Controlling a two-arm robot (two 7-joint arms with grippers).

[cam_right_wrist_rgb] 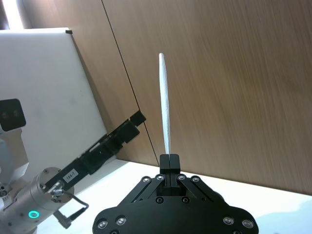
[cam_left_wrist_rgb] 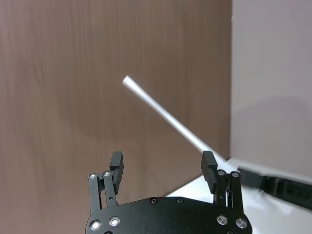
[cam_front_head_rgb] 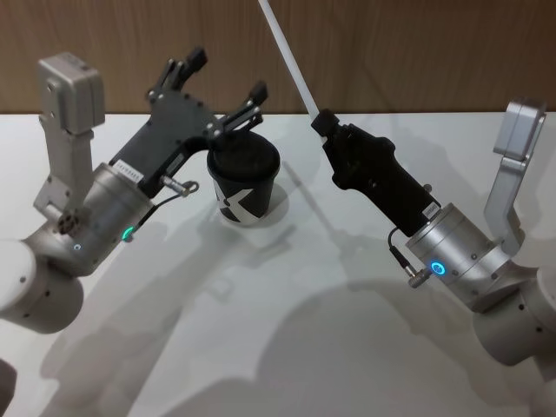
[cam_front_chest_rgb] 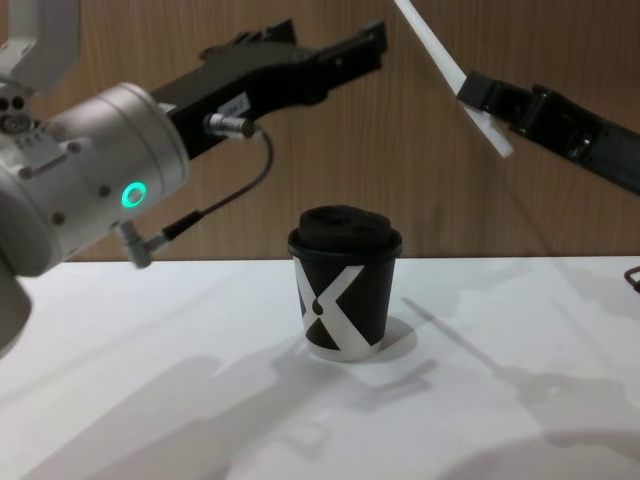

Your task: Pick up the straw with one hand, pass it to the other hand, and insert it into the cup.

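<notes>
- Head view: the counter [cam_front_head_rgb: 287, 347] is a smooth, matte white surface crossed by soft grey shadows, and a wooden wall [cam_front_head_rgb: 417, 52] with fine brown grain runs behind it. My left hand [cam_front_head_rgb: 226, 74] hangs above the far side of the cup [cam_front_head_rgb: 243, 187] with its two black fingers spread apart and nothing between them. My right hand [cam_front_head_rgb: 323, 122] is off to the cup's right and pinches the straw [cam_front_head_rgb: 287, 56], a thin, straight, white stick slanting up and to the left.
- Left wrist view: my left hand [cam_left_wrist_rgb: 163, 163] shows blocky black fingertips set wide apart. Beyond them the straw [cam_left_wrist_rgb: 165, 117] crosses the wooden wall [cam_left_wrist_rgb: 58, 97] at a slant.
- Right wrist view: my right hand [cam_right_wrist_rgb: 169, 161] is clamped tight on the straw [cam_right_wrist_rgb: 165, 102], which rises flat and narrow from between the fingers.
- Chest view: the cup [cam_front_chest_rgb: 345, 290] stands upright on the counter [cam_front_chest_rgb: 200, 400]. It is black paper with a white X-like mark and a domed black lid [cam_front_chest_rgb: 345, 228]. The straw [cam_front_chest_rgb: 440, 60] is in the air above and to the right of it, with a short end poking below my right hand [cam_front_chest_rgb: 480, 95]. My left hand [cam_front_chest_rgb: 330, 35] is open, high above the cup.
</notes>
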